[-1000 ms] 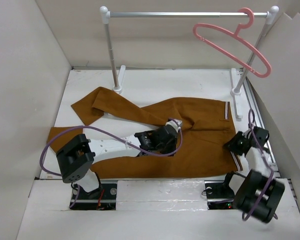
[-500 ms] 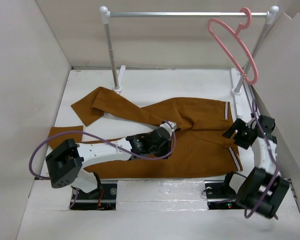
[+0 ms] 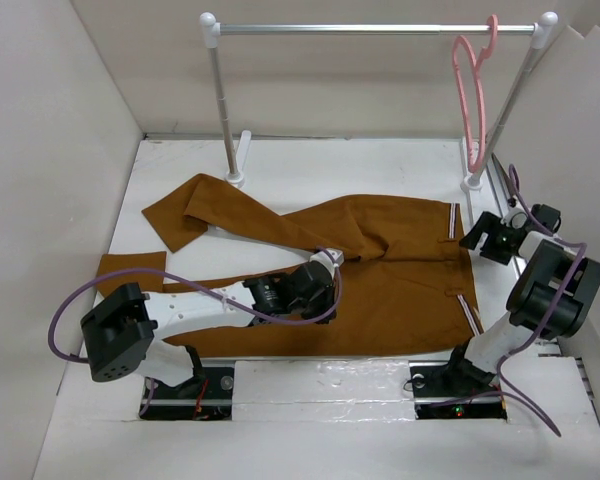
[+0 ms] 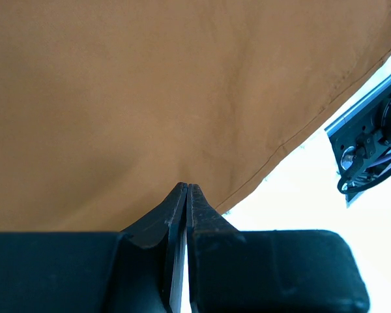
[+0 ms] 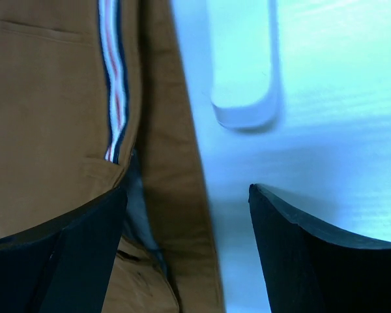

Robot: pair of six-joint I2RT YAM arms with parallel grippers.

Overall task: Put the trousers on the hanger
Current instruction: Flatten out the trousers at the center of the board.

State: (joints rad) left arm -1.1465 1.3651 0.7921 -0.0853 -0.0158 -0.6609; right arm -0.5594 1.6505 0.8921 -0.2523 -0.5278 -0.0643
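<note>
The rust-brown trousers (image 3: pixel 400 260) lie flat on the white table, waistband with its pale striped lining to the right. The pink hanger (image 3: pixel 469 90) hangs by its hook from the rail's right end, seen nearly edge-on. My left gripper (image 3: pixel 329 261) hovers over the middle of the trousers (image 4: pixel 150 98); in the left wrist view the gripper (image 4: pixel 187 187) is shut, with no fold seen between its tips. My right gripper (image 3: pixel 479 238) is open at the waistband's right edge; in its wrist view the gripper (image 5: pixel 187 189) straddles the edge of the trousers (image 5: pixel 58 117).
A silver-and-white clothes rail (image 3: pixel 380 29) stands at the back, its right foot (image 3: pixel 472 165) (image 5: pixel 244 78) just beyond the waistband. White walls close in the table (image 3: pixel 310 180) on the left, back and right. Purple cables loop off both arms.
The right gripper has opened and moved away from me along the waistband. The hanger has swung round to edge-on on the rail. The left arm has drawn back slightly to the left.
</note>
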